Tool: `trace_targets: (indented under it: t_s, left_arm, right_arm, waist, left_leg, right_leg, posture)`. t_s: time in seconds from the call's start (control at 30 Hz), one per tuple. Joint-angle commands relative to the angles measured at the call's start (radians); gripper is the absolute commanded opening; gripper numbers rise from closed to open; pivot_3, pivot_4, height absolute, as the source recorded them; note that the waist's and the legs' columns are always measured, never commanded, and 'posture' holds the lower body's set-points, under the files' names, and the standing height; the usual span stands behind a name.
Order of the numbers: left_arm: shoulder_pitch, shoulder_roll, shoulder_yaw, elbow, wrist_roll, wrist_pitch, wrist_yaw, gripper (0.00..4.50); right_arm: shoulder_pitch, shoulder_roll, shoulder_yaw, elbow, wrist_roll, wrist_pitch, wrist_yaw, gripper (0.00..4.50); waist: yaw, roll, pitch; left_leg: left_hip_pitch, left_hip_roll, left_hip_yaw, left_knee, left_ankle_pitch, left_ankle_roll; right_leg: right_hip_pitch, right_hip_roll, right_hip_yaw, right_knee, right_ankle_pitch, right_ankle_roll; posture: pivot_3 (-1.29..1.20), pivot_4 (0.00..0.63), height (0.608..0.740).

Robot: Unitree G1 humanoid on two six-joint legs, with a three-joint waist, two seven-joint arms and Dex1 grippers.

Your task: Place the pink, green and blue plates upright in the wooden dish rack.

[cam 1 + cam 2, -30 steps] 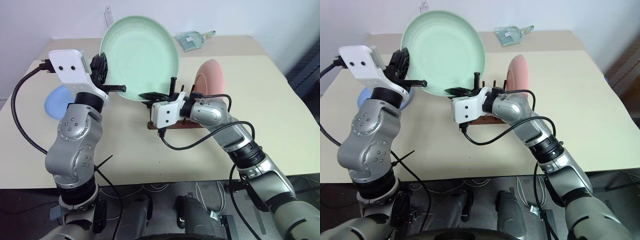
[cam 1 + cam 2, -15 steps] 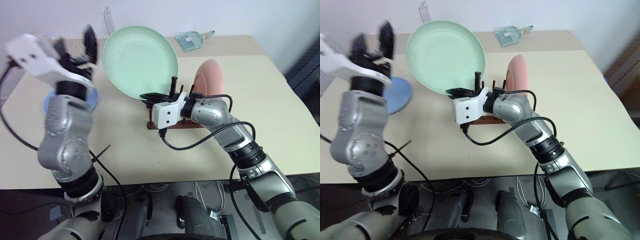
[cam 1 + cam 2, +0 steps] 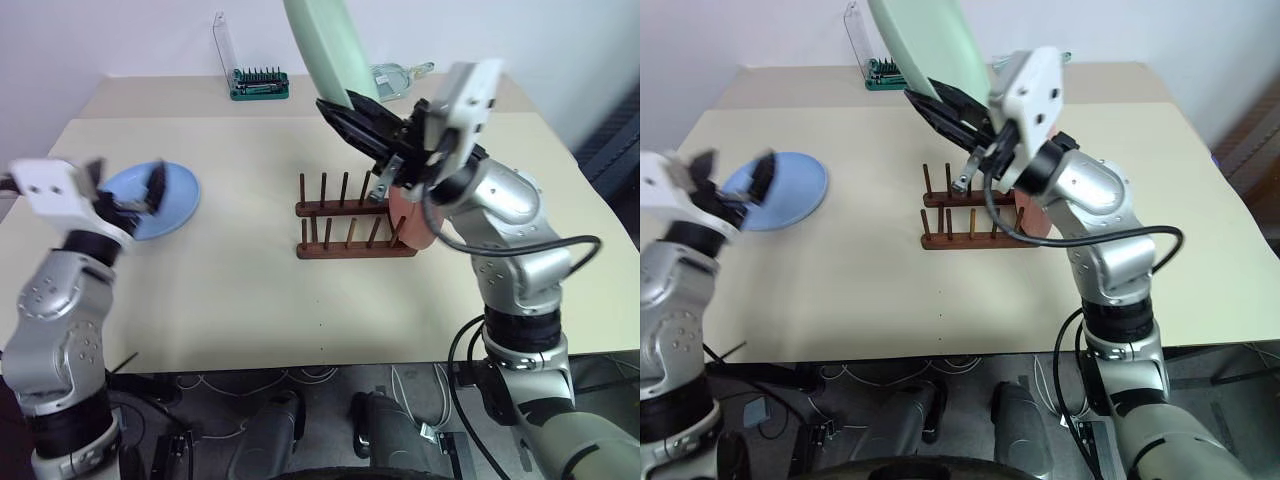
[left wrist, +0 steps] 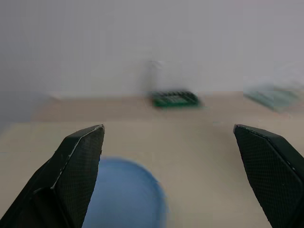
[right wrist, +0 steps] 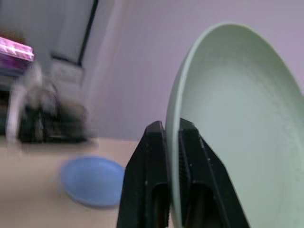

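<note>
1. My right gripper (image 3: 345, 108) had its two black fingers (image 5: 154, 156) pinched together on the rim of the green plate (image 3: 322, 45), one finger on each face. My left gripper (image 4: 173, 156) had its fingers spread wide apart with nothing between them.

2. I saw the green plate held up in the air, edge-on and tilted, over the far half of the table and above the wooden dish rack (image 3: 352, 225), not touching it.

3. The rack sat near the middle of the table (image 3: 250, 290), its two rails running side to side, pegs upright.

4. The pink plate (image 3: 412, 222) stood on edge at the right end of the rack, partly hidden behind my right arm.

5. The blue plate (image 3: 150, 198) lay flat near the table's left edge, with my left gripper hovering close beside it, at the side towards me. From the left wrist view I could see the plate low between the open fingers.

6. The table top was pale beige and matte. A green-based clear tool case (image 3: 258, 82) stood by the far edge, left of centre, and a small grey-green dustpan (image 3: 398, 75) lay by the far edge further right.

7. Behind the table I saw a plain white wall. Cables trailed on the dark floor under the near edge.
</note>
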Motion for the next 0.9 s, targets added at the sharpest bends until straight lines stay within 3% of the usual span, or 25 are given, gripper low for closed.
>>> trace_targets:
  t_s: [0.03,0.3,0.6,0.9]
  left_arm:
    - [0.056,0.043,-0.059,-0.092,-0.101,0.009,-0.146,4.47]
    - [0.148,0.100,-0.173,-0.147,-0.165,0.010,-0.296,4.47]
    - [0.158,0.111,-0.206,-0.158,-0.180,0.009,-0.313,4.47]
    - [0.165,0.105,-0.210,-0.172,-0.188,0.010,-0.289,4.47]
  right_arm:
    - [0.031,0.036,-0.092,-0.110,0.255,0.177,-0.132,0.00]
    - [0.088,0.103,-0.188,-0.125,0.549,0.302,-0.441,0.00]
    - [0.093,0.078,-0.201,-0.049,0.693,0.330,-0.567,0.00]
    - [0.087,0.070,-0.204,0.034,0.734,0.322,-0.636,0.00]
  waist:
    - [-0.002,0.001,0.000]
    - [-0.007,0.006,0.002]
    - [-0.008,0.006,0.002]
    - [-0.007,0.006,0.002]
  left_leg:
    - [0.000,0.001,0.000,0.000,0.000,0.000]
    - [0.000,0.007,0.003,-0.002,-0.001,-0.001]
    - [0.000,0.009,0.003,-0.003,0.000,-0.001]
    - [-0.001,0.009,0.003,-0.003,0.000,0.000]
  right_leg:
    - [0.000,0.000,0.000,0.000,0.000,0.000]
    - [-0.002,0.003,0.001,0.000,0.000,-0.008]
    - [-0.001,0.005,0.001,-0.007,0.001,-0.009]
    - [0.000,0.005,0.001,-0.009,0.001,-0.010]
  posture:
    - [0.00,0.150,0.740]
    - [0.00,0.150,0.740]
    - [0.00,0.150,0.740]
    - [0.00,0.150,0.740]
